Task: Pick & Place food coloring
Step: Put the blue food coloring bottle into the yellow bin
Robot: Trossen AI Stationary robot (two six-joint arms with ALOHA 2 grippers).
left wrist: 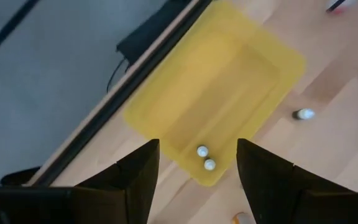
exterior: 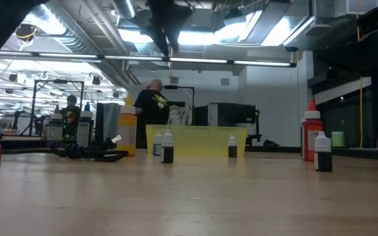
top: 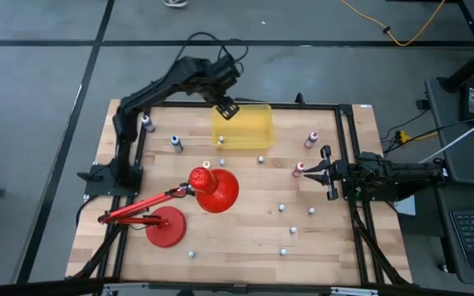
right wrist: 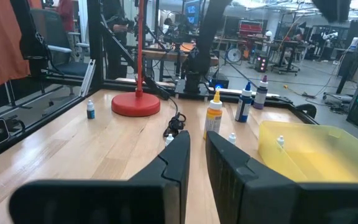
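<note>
Several tiny food coloring bottles stand upright, scattered over the wooden table, among them a blue one, a pink one and a red one. Two white-capped bottles stand inside the yellow bin. My left gripper hovers open above the bin's left end, holding nothing. My right gripper is raised at the table's right side, shut and empty, its tips just right of the red bottle.
A red desk lamp lies across the table's left middle, its round base near the front left. A black frame rail borders the table. Small bottles dot the right front. People stand in the room behind.
</note>
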